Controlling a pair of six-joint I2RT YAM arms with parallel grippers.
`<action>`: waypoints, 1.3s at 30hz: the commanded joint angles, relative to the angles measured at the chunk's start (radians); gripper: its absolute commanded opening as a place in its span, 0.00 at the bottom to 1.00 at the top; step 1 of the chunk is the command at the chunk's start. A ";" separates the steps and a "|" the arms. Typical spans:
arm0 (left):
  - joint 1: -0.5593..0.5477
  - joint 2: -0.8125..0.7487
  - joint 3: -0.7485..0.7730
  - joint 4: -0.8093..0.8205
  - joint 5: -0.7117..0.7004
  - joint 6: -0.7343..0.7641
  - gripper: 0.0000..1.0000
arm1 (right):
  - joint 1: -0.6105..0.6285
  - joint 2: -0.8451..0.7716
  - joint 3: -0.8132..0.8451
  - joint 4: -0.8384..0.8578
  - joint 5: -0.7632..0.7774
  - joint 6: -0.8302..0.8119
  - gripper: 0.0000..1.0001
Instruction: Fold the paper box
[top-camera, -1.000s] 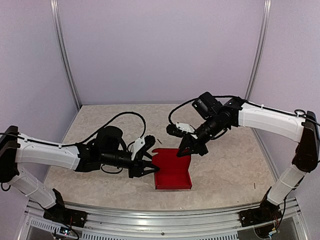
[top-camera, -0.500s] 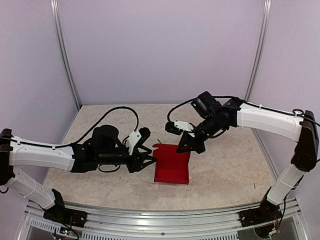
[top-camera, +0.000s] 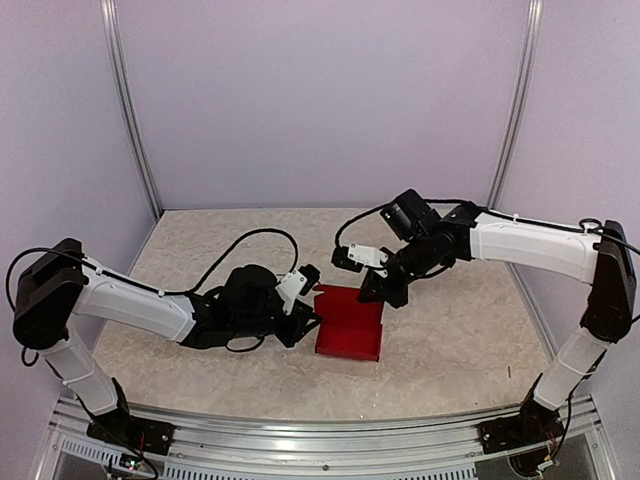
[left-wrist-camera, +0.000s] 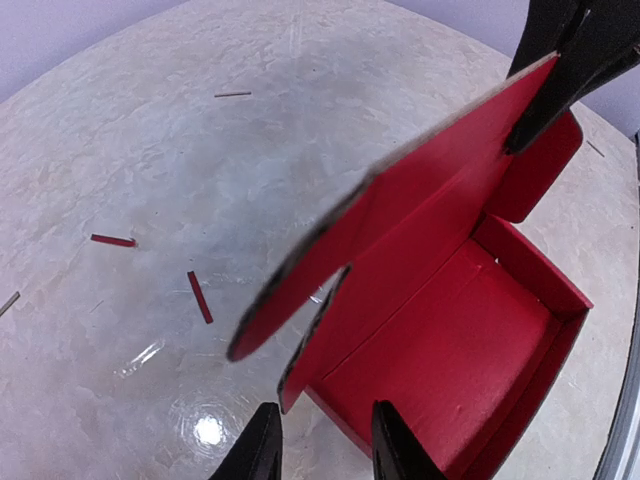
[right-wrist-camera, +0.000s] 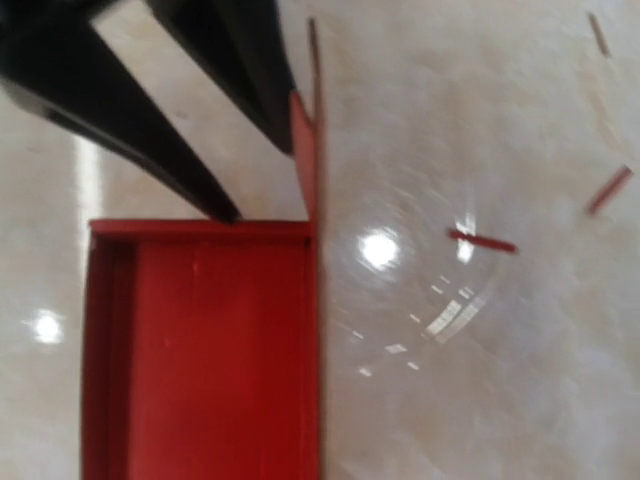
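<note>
Top view: the paper box (top-camera: 350, 325) sits mid-desk, slightly toward the near side. It is an open red tray with a raised panel (top-camera: 350, 300) along its far side. The left gripper (top-camera: 308, 322) is at the box's left edge and the right gripper (top-camera: 372, 292) at its far edge, with both arms reaching in low from the sides. Neither grip can be read from up here.

The left wrist view fills that in. The right gripper's black fingers (left-wrist-camera: 560, 70) are clenched on the panel's top edge, one on each face, and the panel tilts up over the tray. The left gripper's own fingers (left-wrist-camera: 262, 450) stand apart, released, with desk showing between them. The box's far-left corner lies just past their tips; can't tell if they touch. This view shows a rounded tab at the panel's end, blurred.

The right wrist view is soft. The panel shows edge-on as a thin red line by the fingertips, and the tray walls stand upright.

Both wrist views pick up thin red scraps (left-wrist-camera: 112, 240) lying loose near the box.

Room: the box is well apart from every edge of the desk (top-camera: 200, 250). There is bare surface far of it and to its right, and a narrower strip near it before the metal rail (top-camera: 300, 440). The left arm and its cable loop (top-camera: 250, 240) take up the left side. Lilac walls (top-camera: 320, 100) close off left, far and right.
</note>
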 joint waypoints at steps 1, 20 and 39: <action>-0.013 0.019 0.019 0.068 -0.100 -0.010 0.37 | -0.003 0.013 -0.034 0.059 0.106 0.012 0.00; 0.107 0.181 0.100 0.194 0.027 0.172 0.50 | -0.004 0.099 -0.059 0.153 0.193 -0.035 0.00; 0.135 0.256 0.160 0.198 0.218 0.130 0.17 | -0.003 0.106 -0.070 0.192 0.252 -0.015 0.00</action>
